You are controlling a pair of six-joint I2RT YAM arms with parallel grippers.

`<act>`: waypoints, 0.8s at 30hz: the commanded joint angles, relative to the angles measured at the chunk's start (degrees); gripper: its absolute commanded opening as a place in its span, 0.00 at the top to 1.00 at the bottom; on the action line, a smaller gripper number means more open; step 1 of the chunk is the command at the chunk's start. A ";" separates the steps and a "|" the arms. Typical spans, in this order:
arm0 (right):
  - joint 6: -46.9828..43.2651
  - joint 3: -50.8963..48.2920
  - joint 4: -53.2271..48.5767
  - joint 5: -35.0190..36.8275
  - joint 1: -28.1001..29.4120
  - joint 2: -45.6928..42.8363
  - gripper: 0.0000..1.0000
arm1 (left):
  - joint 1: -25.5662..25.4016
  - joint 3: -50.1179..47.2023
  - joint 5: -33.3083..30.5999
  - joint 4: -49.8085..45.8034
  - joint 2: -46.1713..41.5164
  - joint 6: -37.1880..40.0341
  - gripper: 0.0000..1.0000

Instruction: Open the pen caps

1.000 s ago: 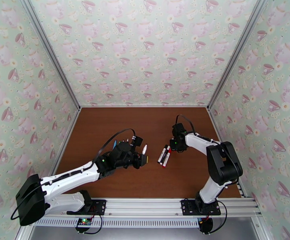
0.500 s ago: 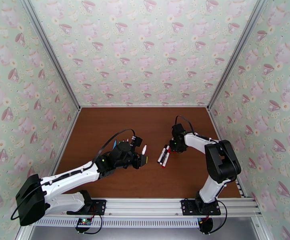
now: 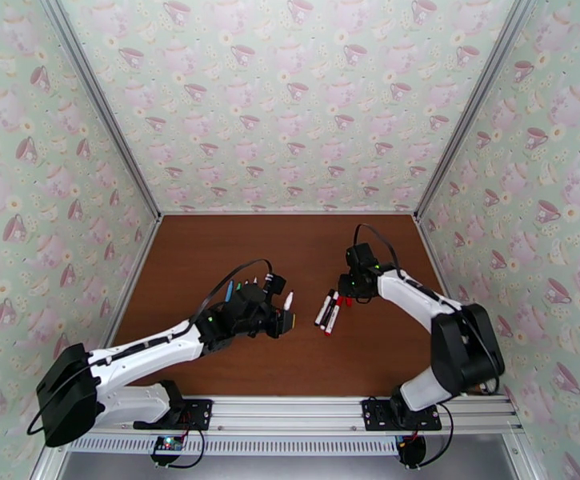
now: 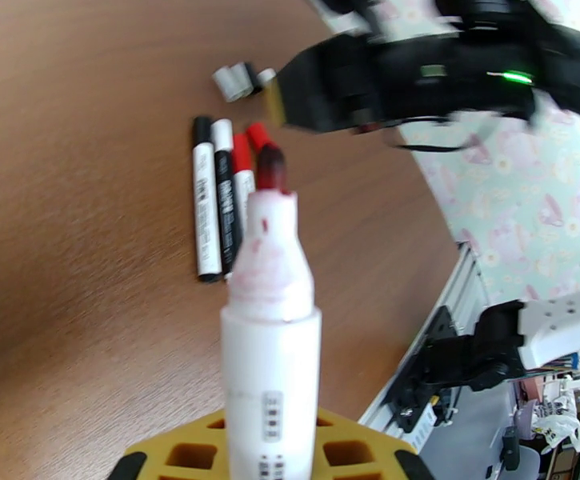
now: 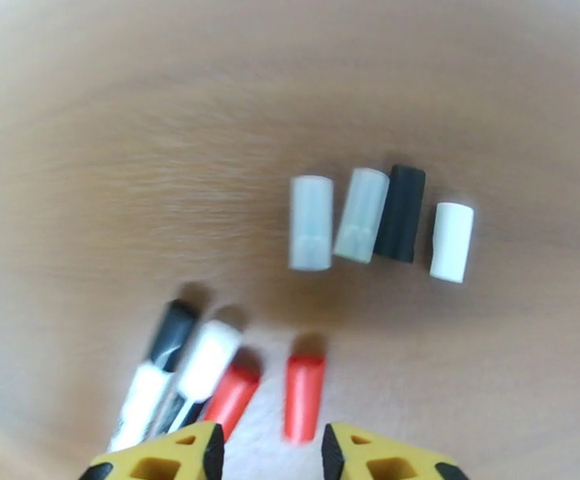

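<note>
Brown table point(image 3: 210, 258), three markers point(image 3: 327, 310), loose caps point(image 5: 370, 218) beside

Brown wooden tabletop point(image 3: 290, 258), centre frame; teacup-print wallpaper walls point(image 3: 290, 98) on three sides; metal rail point(image 3: 290, 410) along bottom edge

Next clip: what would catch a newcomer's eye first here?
An uncapped pen with a red tip stands up in the left fingers near mid-table. Across from it, the right fingers hang open over a red cap lying beside three capped pens. Four loose caps sit in a row just beyond.
</note>
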 commanded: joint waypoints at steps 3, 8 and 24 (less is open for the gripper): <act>5.08 -7.07 3.84 -4.51 2.48 -10.79 0.53 | 0.99 2.81 -4.44 -3.36 2.70 -0.40 0.98; 8.46 -13.20 10.45 -13.01 3.79 -21.98 0.41 | 1.66 4.53 -7.87 -4.86 6.26 0.01 0.96; 14.12 -18.48 15.58 -31.37 3.86 -32.50 0.00 | 4.13 18.17 -23.25 -16.90 21.95 2.71 0.93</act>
